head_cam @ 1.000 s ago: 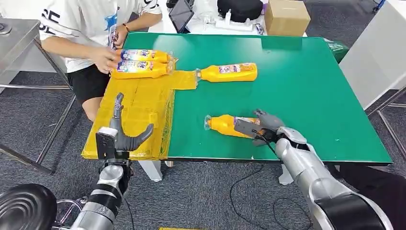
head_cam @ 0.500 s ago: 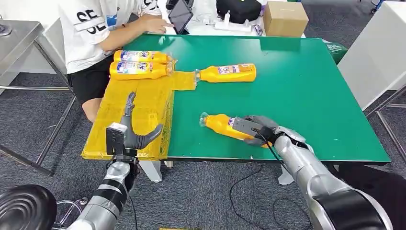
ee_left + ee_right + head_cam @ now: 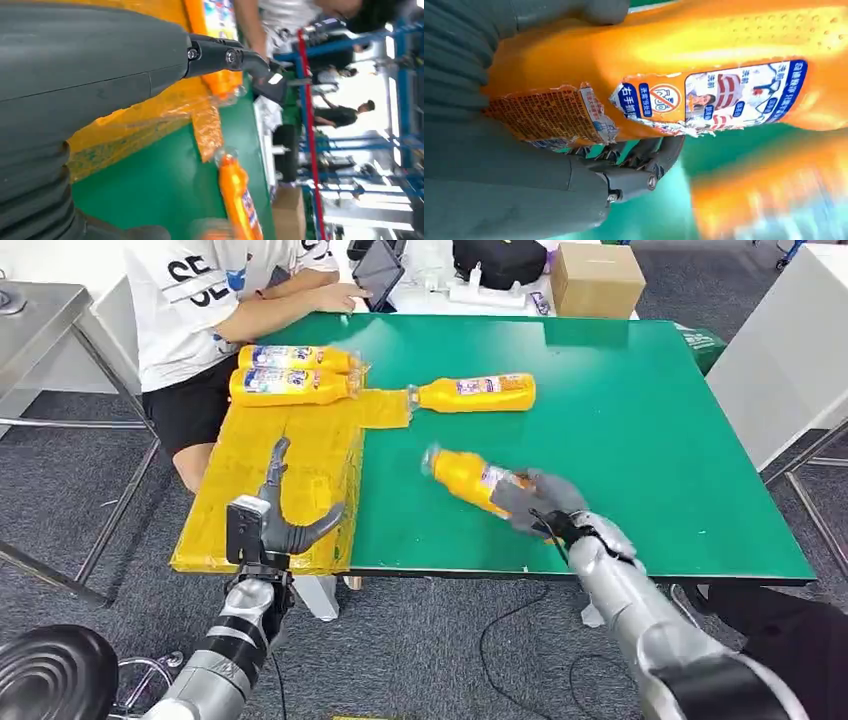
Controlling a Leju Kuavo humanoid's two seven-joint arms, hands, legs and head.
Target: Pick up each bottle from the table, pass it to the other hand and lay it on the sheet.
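My right hand [image 3: 535, 502] grips an orange bottle [image 3: 468, 478] and holds it lifted off the green table [image 3: 620, 440], its capped end tilted up and toward the left. Up close, the bottle [image 3: 704, 75] with its torn label lies across my right hand's fingers [image 3: 644, 160]. My left hand [image 3: 275, 520] is raised and open over the near end of the yellow sheet [image 3: 290, 465]. Two orange bottles [image 3: 290, 386] lie side by side at the sheet's far end. Another orange bottle [image 3: 475, 392] lies on the table just right of the sheet.
A person in a white shirt [image 3: 200, 290] sits at the far left corner, a hand resting by a tablet [image 3: 378, 270]. A cardboard box [image 3: 597, 278] and a black bag [image 3: 500, 258] stand behind the table. A steel table [image 3: 35, 315] stands at the left.
My right hand closed on the near bottle and raised it off the table, tilting it. My left hand shifted slightly over the sheet. The person's hand left the two bottles on the sheet.
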